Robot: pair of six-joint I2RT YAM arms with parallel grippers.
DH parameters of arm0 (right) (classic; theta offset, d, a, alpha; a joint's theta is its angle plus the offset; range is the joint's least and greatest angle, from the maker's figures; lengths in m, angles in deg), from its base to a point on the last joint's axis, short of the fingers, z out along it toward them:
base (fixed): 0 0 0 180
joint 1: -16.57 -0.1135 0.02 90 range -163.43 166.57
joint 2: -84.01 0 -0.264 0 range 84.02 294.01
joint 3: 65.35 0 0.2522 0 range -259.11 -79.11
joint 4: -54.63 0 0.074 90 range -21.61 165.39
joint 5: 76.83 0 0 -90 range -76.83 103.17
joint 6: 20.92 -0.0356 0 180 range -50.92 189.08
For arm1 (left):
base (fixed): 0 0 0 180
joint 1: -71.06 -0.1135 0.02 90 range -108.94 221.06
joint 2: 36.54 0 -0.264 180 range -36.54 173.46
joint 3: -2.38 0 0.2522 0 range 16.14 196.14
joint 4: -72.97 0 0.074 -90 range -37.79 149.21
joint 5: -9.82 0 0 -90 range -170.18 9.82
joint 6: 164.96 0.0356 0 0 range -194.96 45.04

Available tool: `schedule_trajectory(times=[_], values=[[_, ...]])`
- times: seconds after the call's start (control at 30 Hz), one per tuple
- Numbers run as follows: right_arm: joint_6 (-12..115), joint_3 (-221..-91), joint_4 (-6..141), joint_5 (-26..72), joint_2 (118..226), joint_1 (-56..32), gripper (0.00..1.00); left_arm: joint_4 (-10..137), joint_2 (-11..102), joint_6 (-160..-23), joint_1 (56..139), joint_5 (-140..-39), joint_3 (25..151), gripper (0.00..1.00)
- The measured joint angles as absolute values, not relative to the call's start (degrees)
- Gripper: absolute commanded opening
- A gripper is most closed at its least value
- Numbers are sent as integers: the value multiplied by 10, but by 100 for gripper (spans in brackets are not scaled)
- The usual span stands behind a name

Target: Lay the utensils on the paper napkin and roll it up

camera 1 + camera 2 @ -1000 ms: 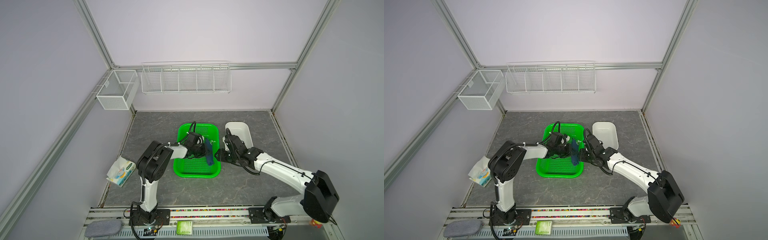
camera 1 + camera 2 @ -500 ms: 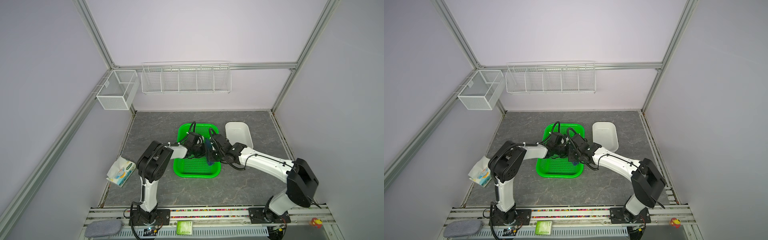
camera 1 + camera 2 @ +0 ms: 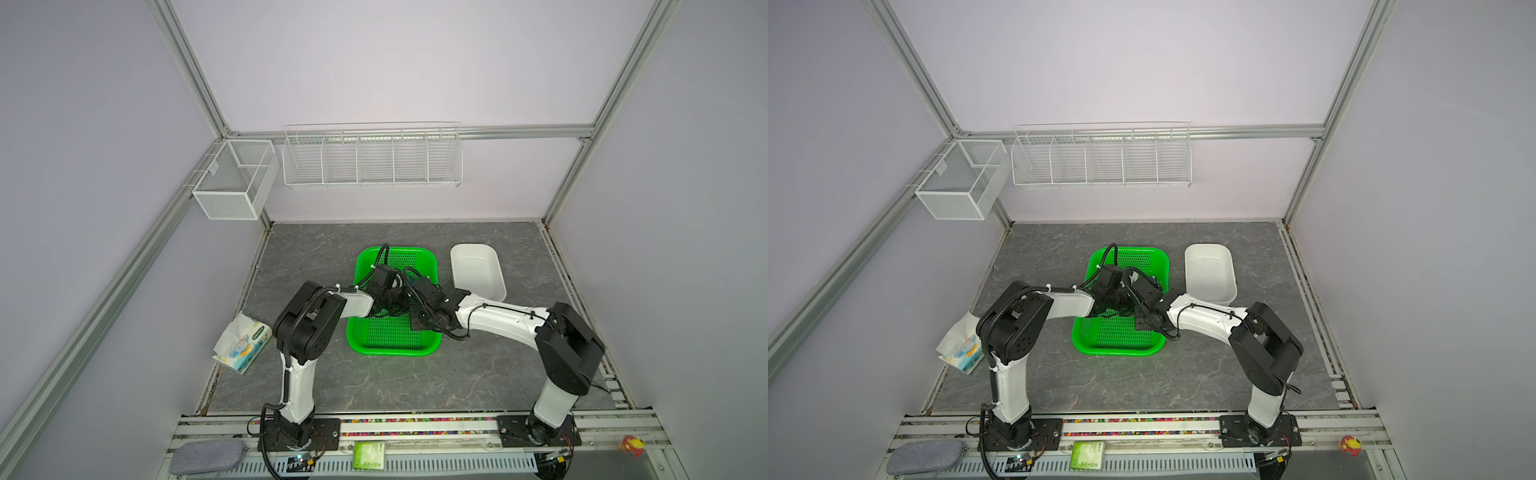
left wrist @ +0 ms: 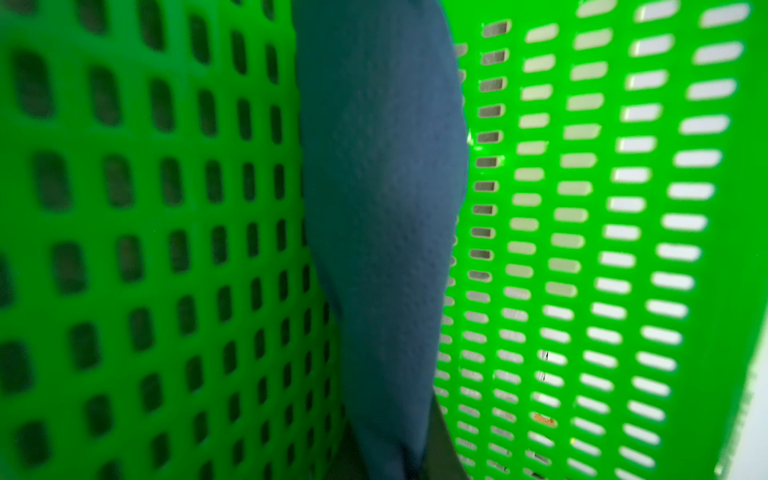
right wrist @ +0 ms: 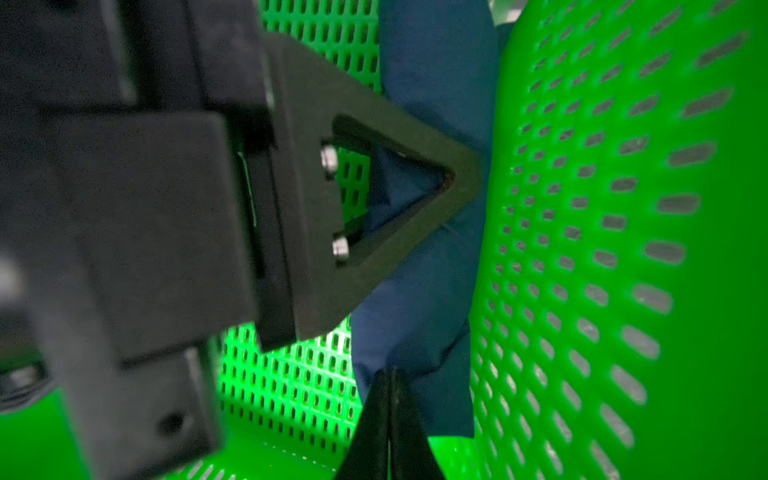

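Note:
The paper napkin (image 4: pixel 382 187) is a dark blue roll lying in the green perforated basket (image 3: pixel 390 351), along its right-hand wall. My left gripper (image 4: pixel 395 461) is shut on one stretch of the roll. Its black triangular finger (image 5: pixel 399 195) also shows in the right wrist view, pressed against the blue paper (image 5: pixel 436 291). My right gripper (image 5: pixel 390 374) has its jaws closed tight together, pinching the roll's near end. In both top views the two wrists meet over the basket and hide nearly all of the roll. The utensils are hidden.
A white tub (image 3: pixel 478 270) stands just right of the basket. A printed tissue pack (image 3: pixel 243 343) lies at the table's left edge. Wire baskets (image 3: pixel 372 158) hang on the back wall. The basket's high green walls (image 5: pixel 623 249) close in around both grippers.
My right arm has swung left from beside the basket's right rim into the basket, and its gripper has gone from part open to shut at the roll. The left arm has not moved.

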State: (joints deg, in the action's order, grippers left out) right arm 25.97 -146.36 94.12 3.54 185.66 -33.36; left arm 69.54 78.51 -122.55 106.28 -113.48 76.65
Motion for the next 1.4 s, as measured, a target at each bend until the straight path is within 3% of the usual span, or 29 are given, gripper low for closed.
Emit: schedule_trajectory(times=[0.4, 0.67, 0.8, 0.93, 1.23, 1.4], values=[[240, -1455, 918, 29, 1862, -331, 7, 690, 784, -1216, 1061, -1133, 769, 30], [225, -1440, 887, 44, 1860, -325, 7, 666, 773, -1203, 1060, -1123, 775, 34], [223, -1440, 877, 54, 1861, -325, 7, 649, 769, -1197, 1059, -1113, 778, 31], [223, -1440, 869, 63, 1860, -325, 7, 636, 767, -1192, 1058, -1102, 779, 19], [225, -1453, 873, 72, 1858, -326, 8, 627, 767, -1191, 1055, -1098, 778, 14], [226, -1457, 875, 81, 1859, -326, 9, 628, 767, -1190, 1050, -1101, 776, 2]])
